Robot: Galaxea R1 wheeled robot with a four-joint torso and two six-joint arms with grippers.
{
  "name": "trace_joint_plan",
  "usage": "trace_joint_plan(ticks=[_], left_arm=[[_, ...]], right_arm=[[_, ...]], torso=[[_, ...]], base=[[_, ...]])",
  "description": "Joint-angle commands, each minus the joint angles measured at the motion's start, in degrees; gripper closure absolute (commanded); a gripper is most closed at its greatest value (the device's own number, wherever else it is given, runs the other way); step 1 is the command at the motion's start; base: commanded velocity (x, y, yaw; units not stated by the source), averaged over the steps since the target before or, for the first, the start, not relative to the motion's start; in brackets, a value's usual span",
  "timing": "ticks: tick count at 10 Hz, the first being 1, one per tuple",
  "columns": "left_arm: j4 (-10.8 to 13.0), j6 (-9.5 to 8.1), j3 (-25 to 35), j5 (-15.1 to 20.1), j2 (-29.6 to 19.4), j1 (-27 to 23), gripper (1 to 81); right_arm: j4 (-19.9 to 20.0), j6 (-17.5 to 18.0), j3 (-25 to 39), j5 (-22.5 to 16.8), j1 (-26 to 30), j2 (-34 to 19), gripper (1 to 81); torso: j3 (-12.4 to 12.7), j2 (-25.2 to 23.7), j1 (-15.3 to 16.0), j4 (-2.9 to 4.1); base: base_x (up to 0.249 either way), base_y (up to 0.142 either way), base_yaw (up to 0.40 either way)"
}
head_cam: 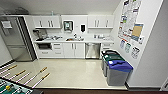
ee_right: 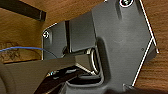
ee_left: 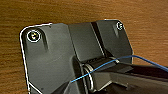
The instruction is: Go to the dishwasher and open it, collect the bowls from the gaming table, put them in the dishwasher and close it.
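Observation:
The dishwasher stands shut under the white counter at the far wall, its steel front between white cabinet doors. It is across the pale floor from me, a little right of centre in the head view. The bowls are out of view, and the gaming table is partly in view. Both wrist views look past the robot's dark plate at a brown wood-grain surface, with a thin blue cable crossing it.
A steel fridge fills the left corner. Bins with a blue lid and a green lid line the right wall. A table-football table's rods and green field jut in at the lower left.

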Motion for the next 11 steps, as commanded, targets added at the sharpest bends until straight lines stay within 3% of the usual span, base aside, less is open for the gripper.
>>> trace_joint_plan(ticks=[1, 11], left_arm=[[0.0, 0.42, 0.81, 2.99, -0.94, -2.81, 1.0], [0.0, 0.42, 0.9, 2.99, -0.95, -2.81, 1.0]], right_arm=[[-0.69, -0.1, 0.56, -3.04, 2.47, -0.8, 1.0], [-0.69, -0.1, 0.56, -3.13, 2.47, -0.8, 1.0]], torso=[[0.0, 0.0, 0.0, 0.0], [0.0, 0.0, 0.02, 0.0]], base=[[0.124, 0.0, 0.0], [0.113, 0.0, 0.0]])
